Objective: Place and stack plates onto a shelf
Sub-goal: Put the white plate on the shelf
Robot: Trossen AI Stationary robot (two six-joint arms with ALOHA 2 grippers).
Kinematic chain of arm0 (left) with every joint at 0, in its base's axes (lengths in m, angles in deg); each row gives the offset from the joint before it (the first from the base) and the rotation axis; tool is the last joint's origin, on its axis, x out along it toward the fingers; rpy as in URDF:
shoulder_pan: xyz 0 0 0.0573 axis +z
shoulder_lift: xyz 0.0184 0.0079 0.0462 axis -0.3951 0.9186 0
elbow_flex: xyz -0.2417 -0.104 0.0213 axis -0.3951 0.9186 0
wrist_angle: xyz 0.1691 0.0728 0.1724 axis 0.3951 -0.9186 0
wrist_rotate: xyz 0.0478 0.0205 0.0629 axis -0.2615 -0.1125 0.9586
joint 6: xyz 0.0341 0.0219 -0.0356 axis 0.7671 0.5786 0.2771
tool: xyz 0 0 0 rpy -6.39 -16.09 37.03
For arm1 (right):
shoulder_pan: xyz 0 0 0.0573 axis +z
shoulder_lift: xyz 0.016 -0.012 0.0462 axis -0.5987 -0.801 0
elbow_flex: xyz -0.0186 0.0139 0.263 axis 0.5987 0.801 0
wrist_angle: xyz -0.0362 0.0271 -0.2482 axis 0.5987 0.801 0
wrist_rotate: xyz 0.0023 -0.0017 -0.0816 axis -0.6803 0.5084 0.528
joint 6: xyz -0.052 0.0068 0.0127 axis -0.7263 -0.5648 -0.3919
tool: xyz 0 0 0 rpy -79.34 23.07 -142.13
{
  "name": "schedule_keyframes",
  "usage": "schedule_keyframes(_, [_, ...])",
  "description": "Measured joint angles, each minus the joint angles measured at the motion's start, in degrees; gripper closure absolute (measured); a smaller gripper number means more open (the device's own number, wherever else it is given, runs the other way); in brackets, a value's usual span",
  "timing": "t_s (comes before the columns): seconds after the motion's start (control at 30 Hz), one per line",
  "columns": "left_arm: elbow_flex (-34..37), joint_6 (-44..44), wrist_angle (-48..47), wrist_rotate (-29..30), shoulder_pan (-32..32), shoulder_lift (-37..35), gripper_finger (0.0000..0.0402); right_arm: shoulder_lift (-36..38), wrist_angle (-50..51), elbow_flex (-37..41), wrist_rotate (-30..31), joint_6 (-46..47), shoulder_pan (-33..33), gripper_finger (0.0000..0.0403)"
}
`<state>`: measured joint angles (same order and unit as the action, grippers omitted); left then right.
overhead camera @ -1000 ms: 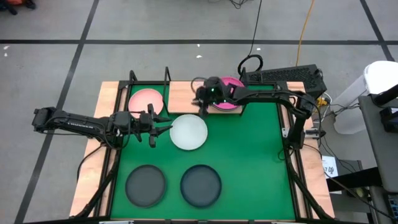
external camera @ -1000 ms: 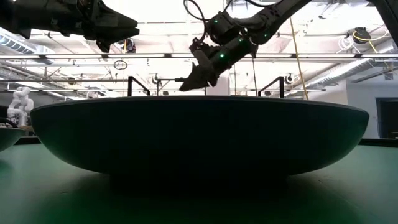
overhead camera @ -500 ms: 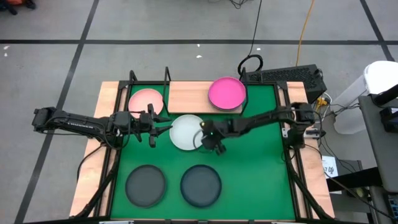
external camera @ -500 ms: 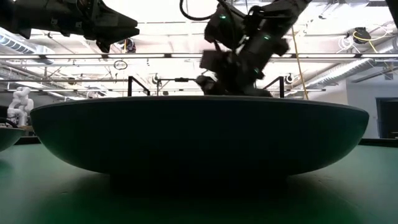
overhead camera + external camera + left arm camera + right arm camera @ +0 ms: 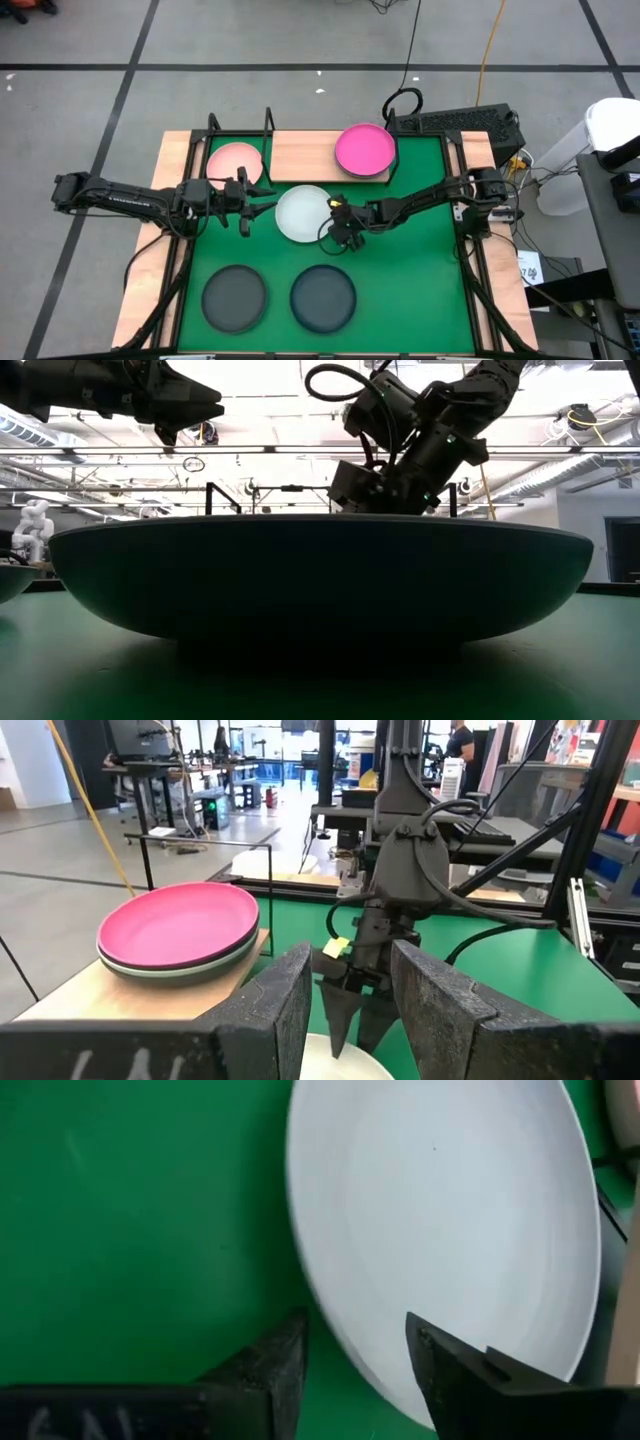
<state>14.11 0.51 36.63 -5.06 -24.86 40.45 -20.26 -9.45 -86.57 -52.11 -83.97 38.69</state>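
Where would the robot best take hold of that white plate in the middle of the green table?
Probably at the thin raised rim. The white plate lies flat, so only its edge gives something to pinch. The side nearest the right gripper suits best: its open fingers already straddle that rim there, with one finger over the plate and one on the table side.

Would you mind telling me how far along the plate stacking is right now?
Done: the hot pink plate sits on the shelf. In hand: the right pincer is open at the white plate's rim. Left: the white plate, light pink plate and two dark plates on the table.
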Motion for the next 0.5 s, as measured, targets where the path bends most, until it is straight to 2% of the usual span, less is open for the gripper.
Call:
schedule_keyframes(0.13, [0.00,-0.09,0.00,-0.01,0.00,0.00,0.0259,0.00,0.68,0.00,-0.10,-0.24,0.04,0.0287])
schedule_keyframes(0.33, [0.00,-0.84,0.00,0.00,0.00,0.01,0.0259,0.00,2.66,0.00,-3.26,0.04,0.12,0.0386])
schedule_keyframes(0.5, [0.00,-1.34,-0.04,0.00,0.00,0.01,0.0259,0.60,2.78,0.06,-1.76,-3.79,1.76,0.0398])
